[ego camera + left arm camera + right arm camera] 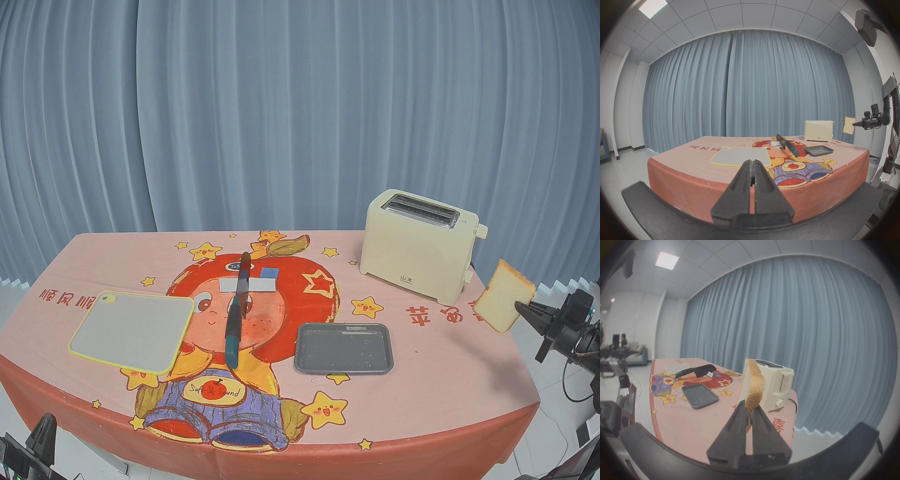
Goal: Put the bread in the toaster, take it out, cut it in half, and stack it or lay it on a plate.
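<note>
Above the table (437,387) edge, right end effector (520,305) clamps the bread (501,296).

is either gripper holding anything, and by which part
The right gripper pinches the bread slice by one crust edge; the left gripper is shut on nothing.

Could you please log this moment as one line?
right tool: shut on bread, beside toaster | left tool: shut, empty | bread: not yet in toaster
</note>
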### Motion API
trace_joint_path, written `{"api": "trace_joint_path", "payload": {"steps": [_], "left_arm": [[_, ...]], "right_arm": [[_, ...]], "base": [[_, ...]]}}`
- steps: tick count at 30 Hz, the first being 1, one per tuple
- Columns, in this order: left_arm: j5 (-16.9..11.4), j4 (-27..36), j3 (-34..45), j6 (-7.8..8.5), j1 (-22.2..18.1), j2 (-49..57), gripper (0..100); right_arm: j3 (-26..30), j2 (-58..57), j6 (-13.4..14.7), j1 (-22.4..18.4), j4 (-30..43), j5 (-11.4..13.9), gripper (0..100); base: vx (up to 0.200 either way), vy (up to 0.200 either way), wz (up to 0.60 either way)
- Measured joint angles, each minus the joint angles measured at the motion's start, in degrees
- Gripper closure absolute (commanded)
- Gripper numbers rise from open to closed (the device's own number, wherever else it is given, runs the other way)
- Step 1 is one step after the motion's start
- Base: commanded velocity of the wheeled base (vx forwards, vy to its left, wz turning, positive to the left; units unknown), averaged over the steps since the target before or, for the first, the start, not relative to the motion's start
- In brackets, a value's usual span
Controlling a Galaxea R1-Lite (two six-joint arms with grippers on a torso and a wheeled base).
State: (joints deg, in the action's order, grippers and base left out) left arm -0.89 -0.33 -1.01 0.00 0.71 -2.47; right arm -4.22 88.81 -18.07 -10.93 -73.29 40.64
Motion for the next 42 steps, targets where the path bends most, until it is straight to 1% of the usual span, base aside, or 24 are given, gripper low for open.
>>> {"api": "trace_joint_path", "payload": {"steps": [1, 3, 9, 19, 24, 29, 34, 36, 42], "left_arm": [[0.00, 0.01, 0.00, 0.00, 0.00, 0.00, 100], [0.00, 0.01, 0.00, 0.00, 0.02, 0.00, 100], [0.00, 0.01, 0.00, 0.00, 0.04, 0.00, 100], [0.00, 0.01, 0.00, 0.00, 0.00, 0.00, 100], [0.00, 0.00, 0.00, 0.00, 0.04, 0.00, 100], [0.00, 0.00, 0.00, 0.00, 0.04, 0.00, 100], [0.00, 0.00, 0.00, 0.00, 0.00, 0.00, 100], [0.00, 0.01, 0.00, 0.00, 0.00, 0.00, 100], [0.00, 0.00, 0.00, 0.00, 0.00, 0.00, 100]], "right_arm": [[-0.02, -0.17, -0.95, -0.13, 0.00, 0.52, 100], [-0.10, -0.50, -1.67, -0.28, 0.02, 1.01, 100], [-0.24, -1.77, -3.19, -0.35, 0.00, 1.26, 100], [-0.95, -1.66, -3.17, -1.24, -0.06, 1.48, 100], [-4.07, -0.15, -2.95, -2.60, 0.00, 3.10, 100], [-7.57, 2.01, -2.86, -3.23, 0.05, 3.36, 100], [-12.64, 4.11, -2.73, -2.86, 0.62, 3.43, 100], [-15.10, 5.18, -1.99, -2.36, 0.82, 3.45, 100], [-20.05, 7.44, 0.48, -0.80, 1.08, 3.43, 100]], "base": [[0.000, 0.000, 0.00], [0.000, 0.000, 0.00], [0.000, 0.000, 0.00], [0.000, 0.000, 0.00], [0.000, 0.000, 0.00], [0.000, 0.000, 0.00], [0.000, 0.000, 0.00], [0.000, 0.000, 0.00], [0.000, 0.000, 0.00]]}}
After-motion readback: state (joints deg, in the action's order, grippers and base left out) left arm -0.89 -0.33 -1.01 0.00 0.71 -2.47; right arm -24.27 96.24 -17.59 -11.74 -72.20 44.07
